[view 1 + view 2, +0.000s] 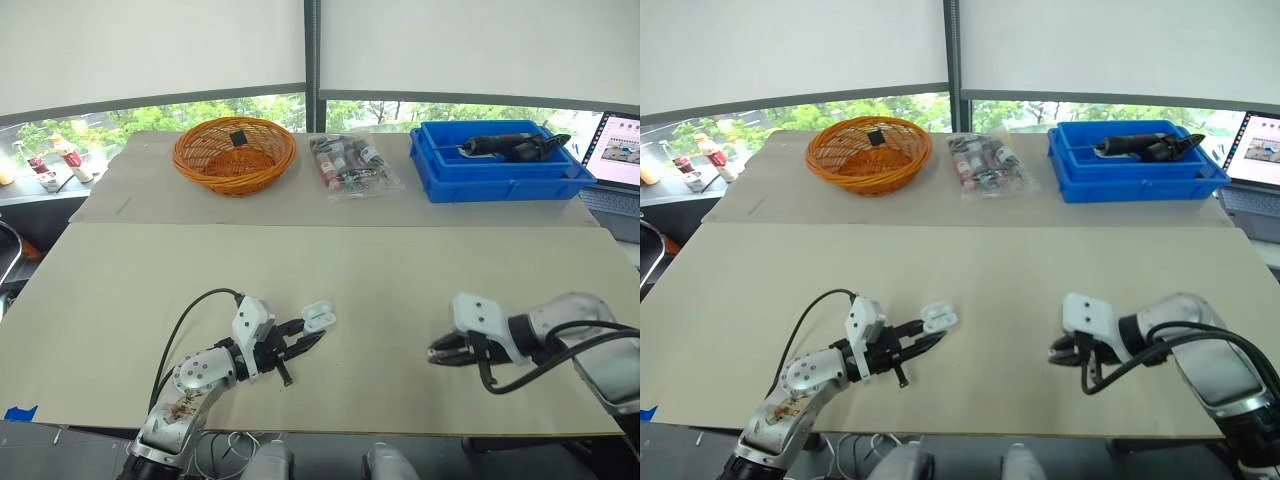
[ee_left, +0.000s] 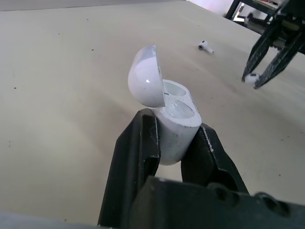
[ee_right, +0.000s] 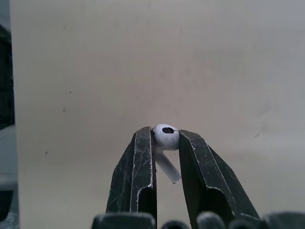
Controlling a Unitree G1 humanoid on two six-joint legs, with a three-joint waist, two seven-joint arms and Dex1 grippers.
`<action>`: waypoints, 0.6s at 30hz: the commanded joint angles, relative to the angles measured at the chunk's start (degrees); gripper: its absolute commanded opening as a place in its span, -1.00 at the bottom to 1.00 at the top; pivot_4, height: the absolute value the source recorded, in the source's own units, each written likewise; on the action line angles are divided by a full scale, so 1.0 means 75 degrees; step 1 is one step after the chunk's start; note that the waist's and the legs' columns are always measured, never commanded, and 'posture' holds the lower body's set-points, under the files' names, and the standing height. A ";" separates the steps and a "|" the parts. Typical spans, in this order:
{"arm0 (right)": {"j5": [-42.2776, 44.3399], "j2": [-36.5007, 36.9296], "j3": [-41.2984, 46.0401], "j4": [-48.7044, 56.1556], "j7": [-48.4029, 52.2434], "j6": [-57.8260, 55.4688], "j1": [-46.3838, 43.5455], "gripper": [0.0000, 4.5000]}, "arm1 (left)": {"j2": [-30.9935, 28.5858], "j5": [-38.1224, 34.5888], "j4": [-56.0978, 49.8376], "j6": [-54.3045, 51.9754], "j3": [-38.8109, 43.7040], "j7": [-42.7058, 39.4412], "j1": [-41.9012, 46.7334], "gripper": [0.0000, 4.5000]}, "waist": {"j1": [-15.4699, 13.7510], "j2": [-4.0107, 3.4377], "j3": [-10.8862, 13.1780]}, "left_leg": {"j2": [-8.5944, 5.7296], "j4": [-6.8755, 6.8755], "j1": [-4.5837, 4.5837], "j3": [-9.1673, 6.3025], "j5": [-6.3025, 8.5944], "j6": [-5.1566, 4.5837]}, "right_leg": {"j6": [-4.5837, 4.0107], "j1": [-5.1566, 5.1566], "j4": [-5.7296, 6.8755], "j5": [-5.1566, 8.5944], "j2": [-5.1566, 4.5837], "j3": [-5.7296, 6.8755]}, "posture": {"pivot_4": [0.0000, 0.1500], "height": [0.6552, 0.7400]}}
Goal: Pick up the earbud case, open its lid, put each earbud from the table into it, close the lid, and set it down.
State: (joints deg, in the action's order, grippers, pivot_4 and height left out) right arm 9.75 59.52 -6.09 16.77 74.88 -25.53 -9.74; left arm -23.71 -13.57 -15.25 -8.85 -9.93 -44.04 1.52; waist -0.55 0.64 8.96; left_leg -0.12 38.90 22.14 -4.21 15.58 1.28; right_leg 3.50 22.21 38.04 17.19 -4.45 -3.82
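Note:
My left gripper [image 1: 300, 337] is shut on the body of the white earbud case [image 2: 174, 126], low over the front left of the table. The case's lid [image 2: 147, 76] stands open, and both wells inside look empty. Over the front right, my right gripper [image 1: 437, 352] is shut on a white earbud [image 3: 166, 137], pinching its head while the stem points down. The two grippers face each other, well over a hand's width apart. A second earbud [image 2: 205, 46] lies loose on the table beyond the case.
Along the back of the table stand an orange wicker basket [image 1: 234, 155], a clear bag of small bottles [image 1: 350, 165] and a blue bin [image 1: 500, 172] holding a dark tool. A laptop [image 1: 615, 150] sits at the far right. The beige tabletop [image 1: 380, 270] lies bare between.

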 commanded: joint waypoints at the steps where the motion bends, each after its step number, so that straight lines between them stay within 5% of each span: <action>1: -0.0122 0.0347 0.0253 -0.0198 0.0147 0.0837 0.0270 -0.85 | -0.0026 -0.0086 -0.0184 0.0141 0.0037 -0.0054 0.0039 -0.73 | 0.0014 0.0000 0.0000 | 0.0002 0.0000 -0.0001 0.0004 0.0000 0.0000 | 0.0000 0.0000 0.0000 0.0000 0.0002 0.0001 | 1.00 1.00; 14: -0.0550 0.1165 -0.0019 -0.1462 0.0700 0.2486 0.0561 -0.85 | -0.0099 -0.0115 -0.0456 0.0023 0.0014 -0.0038 -0.0173 -0.73 | 0.0015 0.0003 0.0001 | 0.0004 -0.0001 -0.0009 0.0025 0.0000 0.0000 | 0.0000 -0.0013 -0.0006 0.0000 0.0001 0.0000 | 1.00 1.00; 18: -0.0502 0.1195 0.0034 -0.1388 0.0690 0.2466 0.0592 -0.10 | -0.0096 -0.0113 -0.0652 -0.0059 -0.0009 0.0038 -0.0385 -0.73 | 0.0019 0.0007 0.0002 | 0.0005 0.0000 -0.0011 0.0024 0.0000 0.0000 | 0.0000 -0.0016 -0.0007 0.0000 0.0001 -0.0001 | 1.00 1.00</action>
State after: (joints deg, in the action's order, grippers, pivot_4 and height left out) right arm 7.31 67.48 -6.18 6.76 80.49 -6.86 -5.72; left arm -24.34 -13.59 -17.40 -9.09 -9.97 -44.07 -1.04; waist -0.40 0.70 8.97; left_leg -0.07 38.90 22.04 -4.03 15.58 1.28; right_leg 3.50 22.08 38.00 17.19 -4.43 -3.82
